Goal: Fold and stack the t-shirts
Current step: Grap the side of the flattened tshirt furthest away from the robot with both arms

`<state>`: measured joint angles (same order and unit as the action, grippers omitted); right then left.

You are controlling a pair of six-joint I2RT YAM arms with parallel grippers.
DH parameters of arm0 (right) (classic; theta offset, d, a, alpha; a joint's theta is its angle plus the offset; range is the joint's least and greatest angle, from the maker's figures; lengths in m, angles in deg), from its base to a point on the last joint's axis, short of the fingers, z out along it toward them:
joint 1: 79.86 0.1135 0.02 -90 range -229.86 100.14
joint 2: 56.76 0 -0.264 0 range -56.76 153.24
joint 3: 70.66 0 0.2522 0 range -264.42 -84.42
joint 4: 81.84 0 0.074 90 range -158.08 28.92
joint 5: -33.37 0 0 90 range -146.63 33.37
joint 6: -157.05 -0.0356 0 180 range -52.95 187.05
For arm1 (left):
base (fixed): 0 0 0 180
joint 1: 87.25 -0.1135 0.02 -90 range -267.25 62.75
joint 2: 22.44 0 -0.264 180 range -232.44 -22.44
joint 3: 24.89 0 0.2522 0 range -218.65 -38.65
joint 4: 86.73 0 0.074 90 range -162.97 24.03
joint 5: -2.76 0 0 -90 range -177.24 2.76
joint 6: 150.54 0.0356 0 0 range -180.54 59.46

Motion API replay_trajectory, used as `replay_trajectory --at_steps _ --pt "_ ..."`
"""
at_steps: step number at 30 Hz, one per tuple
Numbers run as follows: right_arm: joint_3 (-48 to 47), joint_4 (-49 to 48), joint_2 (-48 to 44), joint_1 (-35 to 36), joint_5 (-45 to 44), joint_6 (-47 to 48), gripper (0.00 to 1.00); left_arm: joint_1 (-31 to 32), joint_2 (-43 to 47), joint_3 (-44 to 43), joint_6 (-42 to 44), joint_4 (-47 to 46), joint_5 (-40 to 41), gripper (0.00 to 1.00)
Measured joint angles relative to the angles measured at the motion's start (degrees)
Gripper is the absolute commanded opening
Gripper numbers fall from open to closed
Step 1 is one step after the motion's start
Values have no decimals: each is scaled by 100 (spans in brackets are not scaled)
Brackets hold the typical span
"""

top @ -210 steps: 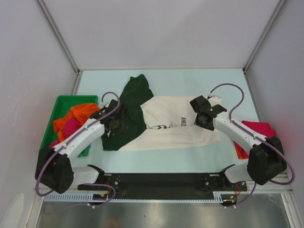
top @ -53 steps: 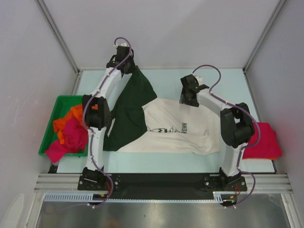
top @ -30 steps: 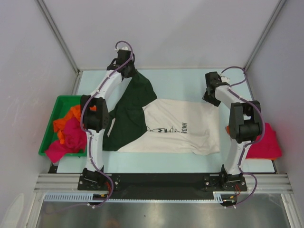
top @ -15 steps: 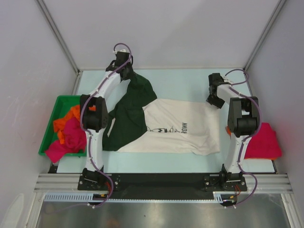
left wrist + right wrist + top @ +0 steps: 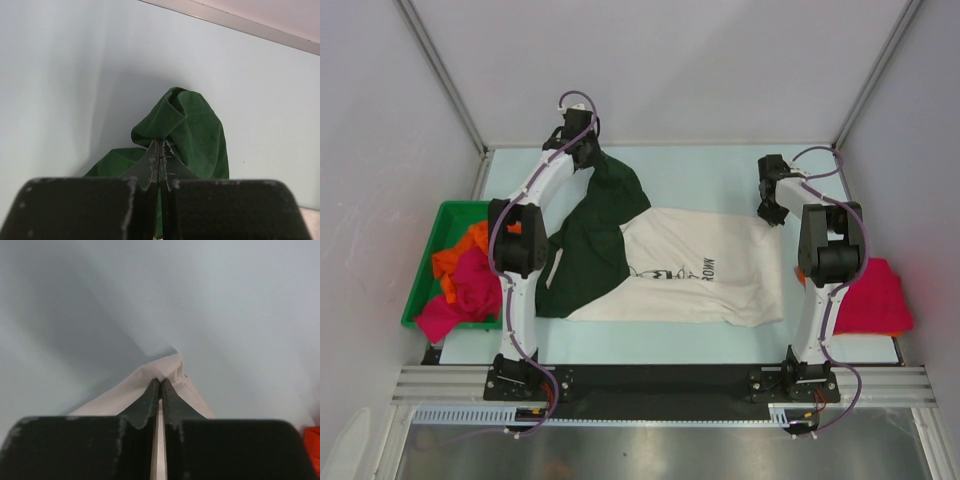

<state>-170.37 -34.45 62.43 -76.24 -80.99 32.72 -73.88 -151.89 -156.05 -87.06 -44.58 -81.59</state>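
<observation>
Two pinches on one tee (image 5: pixel 700 265), both at its far edge. The left gripper (image 5: pixel 159 145) has its jaws pressed flat together on a bunched fold of the green sleeve (image 5: pixel 186 122), and the cloth puckers just ahead of the tips. The right gripper (image 5: pixel 160 382) is equally narrow, closed on the cream corner (image 5: pixel 172 371), which tents up to its tips. From either gripper the body of the tee trails back toward the arm bases, lying on the table (image 5: pixel 690 170). Its long axis runs crosswise from one gripper to the other. Each arm has the end nearer to it. The sleeve side lies rumpled behind the left gripper and the cream side lies flatter, so the next move probably needs an even pull from both. A bin (image 5: pixel 445 215) of other tees sits back and left of the left gripper. A crimson tee (image 5: pixel 870 295) lies back and right of the right gripper.
</observation>
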Motion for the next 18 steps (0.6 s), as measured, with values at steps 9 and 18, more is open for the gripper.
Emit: replay_trajectory --at_steps 9,18 --pt "-26 35 4 -2 -20 -13 0 -11 0 0 -39 0 22 0" --pt "-503 61 28 -103 -24 50 0 -101 0 0 -50 0 140 0"
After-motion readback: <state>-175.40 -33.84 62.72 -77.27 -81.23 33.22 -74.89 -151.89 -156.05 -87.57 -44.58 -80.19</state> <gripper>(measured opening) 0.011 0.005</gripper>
